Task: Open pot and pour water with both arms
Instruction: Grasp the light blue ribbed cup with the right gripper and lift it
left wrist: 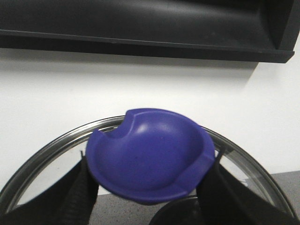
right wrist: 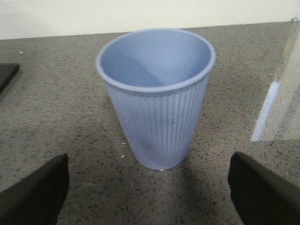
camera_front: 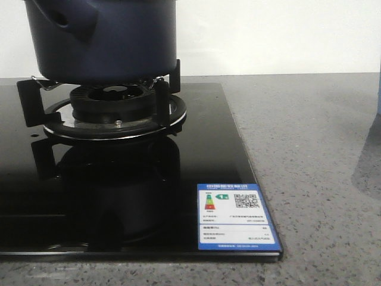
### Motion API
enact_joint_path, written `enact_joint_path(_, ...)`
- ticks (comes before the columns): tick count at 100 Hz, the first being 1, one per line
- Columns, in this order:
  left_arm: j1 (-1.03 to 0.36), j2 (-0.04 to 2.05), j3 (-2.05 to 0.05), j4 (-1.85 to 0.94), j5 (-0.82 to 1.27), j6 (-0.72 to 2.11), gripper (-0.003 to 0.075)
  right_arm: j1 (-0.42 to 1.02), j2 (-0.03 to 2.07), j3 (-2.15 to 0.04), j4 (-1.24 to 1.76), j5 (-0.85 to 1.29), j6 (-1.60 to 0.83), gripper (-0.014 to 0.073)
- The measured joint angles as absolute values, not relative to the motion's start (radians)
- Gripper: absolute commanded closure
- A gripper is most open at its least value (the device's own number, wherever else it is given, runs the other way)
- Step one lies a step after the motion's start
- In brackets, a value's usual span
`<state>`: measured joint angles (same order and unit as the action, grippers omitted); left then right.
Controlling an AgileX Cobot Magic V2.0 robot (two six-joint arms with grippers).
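Grey speckled counter (right wrist: 70,108) w/ white wall behind. My left gripper (left wrist: 149,185) is clamping the lid (left wrist: 42,161) by its blue knob (left wrist: 150,154), fingers (left wrist: 77,194) pressing both sides. My right gripper (right wrist: 147,190) is gaping wide, holding nothing, ribbed cup (right wrist: 157,98) standing just ahead btwn fingers. The pot (camera_front: 101,39) is sitting on the burner (camera_front: 113,107).

The pot (camera_front: 107,42) is showing dark navy, sitting over a glossy black hob (camera_front: 196,149). The bench (camera_front: 321,167) is looking speckled grey. The ribbed cup (right wrist: 157,98) is appearing pale blue; the lid knob (left wrist: 150,152) vivid violet-blue.
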<state>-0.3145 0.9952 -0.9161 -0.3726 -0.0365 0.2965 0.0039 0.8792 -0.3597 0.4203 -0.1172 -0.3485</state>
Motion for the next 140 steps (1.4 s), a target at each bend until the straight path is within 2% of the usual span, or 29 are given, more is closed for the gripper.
enact_joint_path(51, -0.314, 0.995, -0.916, -0.371, -0.031, 0.296, 0.0394, 0.004, 1.185, -0.457, 0.424, -0.275, -0.339, -0.0007)
enact_joint_path(95, -0.314, 0.995, -0.916, -0.371, -0.031, 0.296, 0.0394, 0.012, 1.287, -0.51, 0.373, -0.33, -0.293, -0.0006)
enact_joint_path(102, -0.314, 0.995, -0.916, -0.371, -0.031, 0.296, 0.0394, 0.012, 1.302, -0.514, 0.368, -0.332, -0.289, 0.0034)
enact_joint_path(117, -0.314, 0.995, -0.916, -0.371, -0.031, 0.296, 0.0394, 0.012, 1.314, -0.515, 0.366, -0.337, -0.285, 0.024)
enact_joint_path(122, -0.314, 0.995, -0.916, -0.371, -0.031, 0.296, 0.0394, 0.012, 1.315, -0.515, 0.366, -0.338, -0.285, 0.028)
enact_joint_path(140, -0.314, 0.995, -0.916, -0.371, -0.031, 0.296, 0.0394, 0.012, 1.315, -0.515, 0.364, -0.341, -0.284, 0.0281)
